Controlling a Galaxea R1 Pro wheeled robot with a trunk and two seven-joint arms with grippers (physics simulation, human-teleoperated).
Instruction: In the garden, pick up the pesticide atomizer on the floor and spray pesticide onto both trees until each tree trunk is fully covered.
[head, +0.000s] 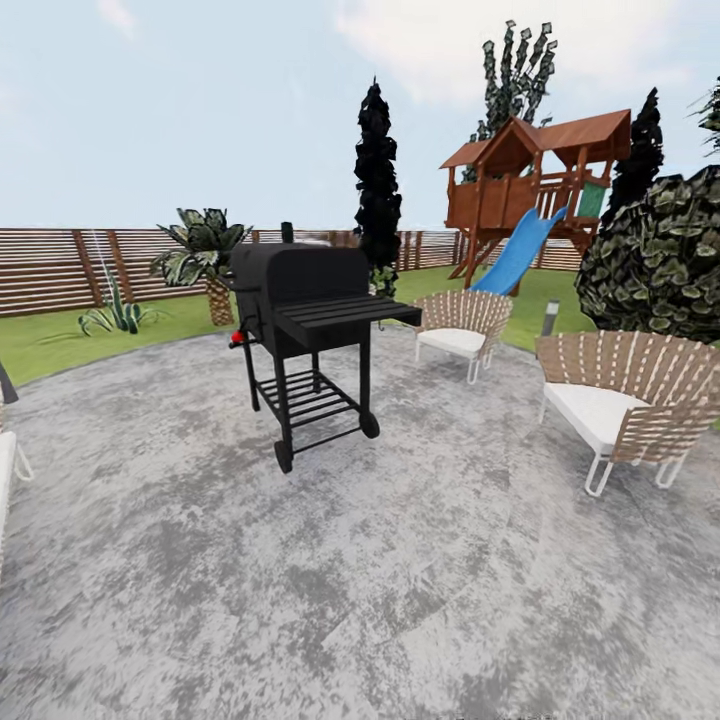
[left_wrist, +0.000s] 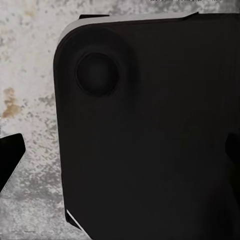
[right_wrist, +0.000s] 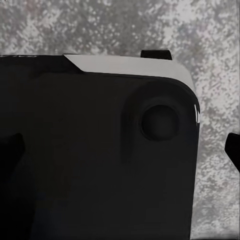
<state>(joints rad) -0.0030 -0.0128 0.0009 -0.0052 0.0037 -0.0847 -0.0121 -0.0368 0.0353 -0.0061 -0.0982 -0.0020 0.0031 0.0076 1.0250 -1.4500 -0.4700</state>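
Observation:
The pesticide atomizer is out of view. No thick bare tree trunk shows. Ragged dark foliage of a tall tree (head: 516, 78) rises behind the playhouse, which hides its trunk. In the left wrist view my left gripper (left_wrist: 120, 152) hangs open over my own black base (left_wrist: 150, 130), one dark fingertip (left_wrist: 10, 157) at each edge of the picture and nothing between them. In the right wrist view my right gripper (right_wrist: 120, 150) is open too, above the same black body (right_wrist: 90, 160) and the mottled grey paving (right_wrist: 125, 25).
A black wheeled grill (head: 305, 335) stands ahead on the round grey patio (head: 360, 580). Two wicker chairs (head: 460, 330) (head: 630, 405) sit to the right, beside a big dark bush (head: 660, 255). Beyond lie lawn, a short palm (head: 205, 260), a dark columnar tree (head: 377, 180), a wooden playhouse with blue slide (head: 520, 250) and a slatted fence (head: 60, 268).

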